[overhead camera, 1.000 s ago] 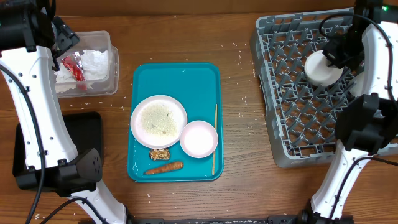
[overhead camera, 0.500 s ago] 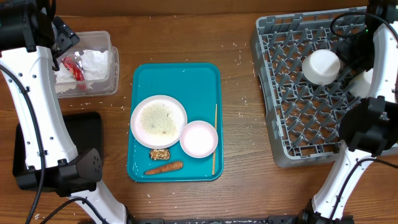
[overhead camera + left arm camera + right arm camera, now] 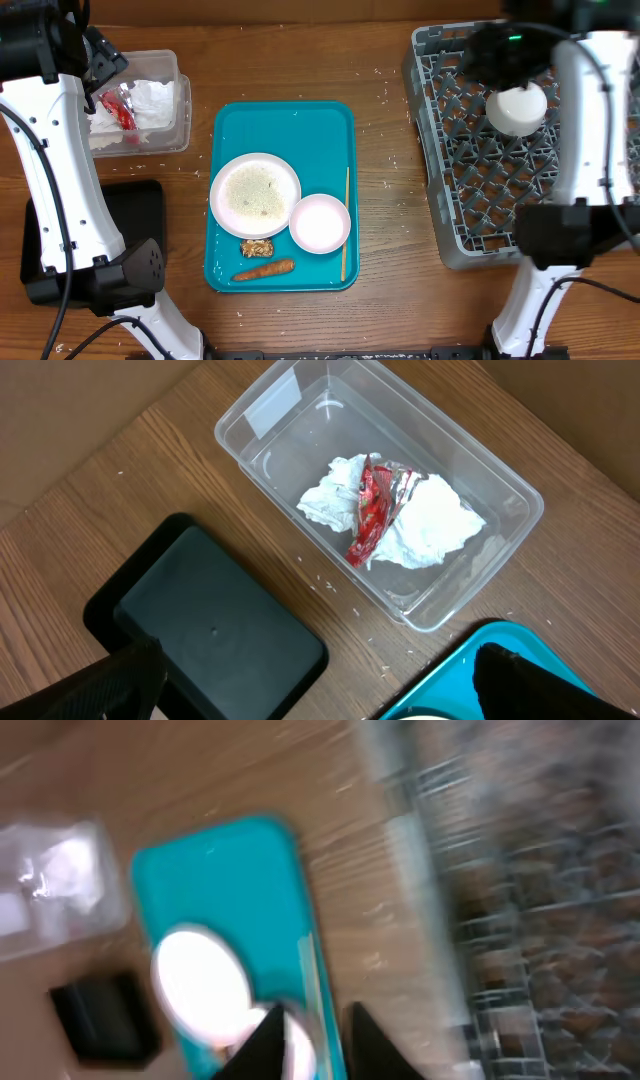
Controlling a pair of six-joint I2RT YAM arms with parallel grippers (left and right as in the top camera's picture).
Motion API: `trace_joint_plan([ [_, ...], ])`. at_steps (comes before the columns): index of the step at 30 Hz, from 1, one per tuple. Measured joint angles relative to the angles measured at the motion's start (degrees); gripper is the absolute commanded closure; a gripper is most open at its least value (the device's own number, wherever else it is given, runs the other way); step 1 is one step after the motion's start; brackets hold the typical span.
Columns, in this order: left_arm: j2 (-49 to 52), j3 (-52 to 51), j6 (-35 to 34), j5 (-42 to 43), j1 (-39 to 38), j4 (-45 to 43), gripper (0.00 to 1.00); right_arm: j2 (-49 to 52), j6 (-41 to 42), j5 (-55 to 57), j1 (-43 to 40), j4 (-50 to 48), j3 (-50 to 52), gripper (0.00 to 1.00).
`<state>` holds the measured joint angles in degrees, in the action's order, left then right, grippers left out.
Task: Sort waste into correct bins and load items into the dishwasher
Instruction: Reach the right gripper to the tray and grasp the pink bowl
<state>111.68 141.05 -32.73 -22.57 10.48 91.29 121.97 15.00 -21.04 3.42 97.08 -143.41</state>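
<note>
– While the left arm (image 3: 60,180) crosses part of the table (image 3: 390,300) from above, what can you count?

– One teal tray (image 3: 285,125) in the middle, with two plates on it. There is one large white plate (image 3: 219,195) carrying white rice grains (image 3: 255,195), too many and too fine to count. One smaller plate (image 3: 320,223) touches its lower right edge. Below them lie one brown nut-like lump (image 3: 257,247) and one carrot piece (image 3: 265,270). One thin wooden stick (image 3: 346,225) lies along the tray's right side.

– And the bins?

– Two. One clear tub (image 3: 290,455) at the far left holds one red wrapper (image 3: 372,510) lying across the crumpled white napkin (image 3: 435,525). Whether that is one napkin or two I cannot tell. One black tray (image 3: 215,625) sits just beside the tub; overhead, the left arm hides part of it.

– The rack?

– One grey dish rack (image 3: 470,190) on the right, with one white round vessel (image 3: 517,110) among its pegs near the far side. Bowl or cup, I cannot tell. The rack's right side is lost behind the right arm (image 3: 585,120) and the frame edge.

– The grippers?

– The left gripper (image 3: 320,660) hangs above the black tray and tub, jaws spread wide with nothing between them. The right gripper (image 3: 315,1020) shows as a dark blur overhead and in a smeared wrist view. Its two dark fingers have a narrow gap between them and nothing in it. Overhead, its fingers cannot be made out.
</note>
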Motion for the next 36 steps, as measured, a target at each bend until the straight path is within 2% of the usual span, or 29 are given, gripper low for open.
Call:
trace_joint_plan([
  [2, 0.0, 0.0, 0.0, 0.0, 0.0, 0.0, 0.0, -0.07, -0.22, -1.16, 4.76, 0.02, 0.0, 0.51],
  [4, 0.0, 0.0, 0.0, 0.02, 0.0, 0.0, 0.0, -0.04, -0.79, -2.12, 10.8, -0.02, 0.22, 0.48],
  [6, 0.0, 0.0, 0.0, 0.02, 0.0, 0.0, 0.0, -0.04, -0.59, -2.27, 15.69, -0.07, 0.63, 0.37],
  [7, 0.0, 0.0, 0.0, 0.02, 0.0, 0.0, 0.0, -0.04, -0.15, -2.05, 18.53, -0.04, 1.18, 0.0],
  [14, 0.0, 0.0, 0.0, 0.02, 0.0, 0.0, 0.0, -0.04, 1.88, 3.52, 36.59, -0.02, 6.03, 0.0],
  [19, 0.0, 0.0, 0.0, 0.02, 0.0, -0.02, 0.0, -0.04, 7.34, 12.44, 44.83, -0.94, 11.98, 0.0],
  [22, 0.0, 0.0, 0.0, 0.0, 0.0, 0.0, 0.0, -0.04, 10.16, 16.26, 47.76, -5.03, 17.16, 0.01],
  [29, 0.0, 0.0, 0.0, 0.0, 0.0, 0.0, 0.0, -0.09, 17.49, 19.8, 51.17, -19.12, 32.72, 0.19],
  [33, 0.0, 0.0, 0.0, 0.02, 0.0, 0.0, 0.0, -0.09, 19.74, 20.31, 51.32, -24.37, 39.56, 0.39],
  [36, 0.0, 0.0, 0.0, 0.02, 0.0, 0.0, 0.0, -0.09, 20.33, 20.5, 51.32, -27.61, 43.08, 0.48],
])
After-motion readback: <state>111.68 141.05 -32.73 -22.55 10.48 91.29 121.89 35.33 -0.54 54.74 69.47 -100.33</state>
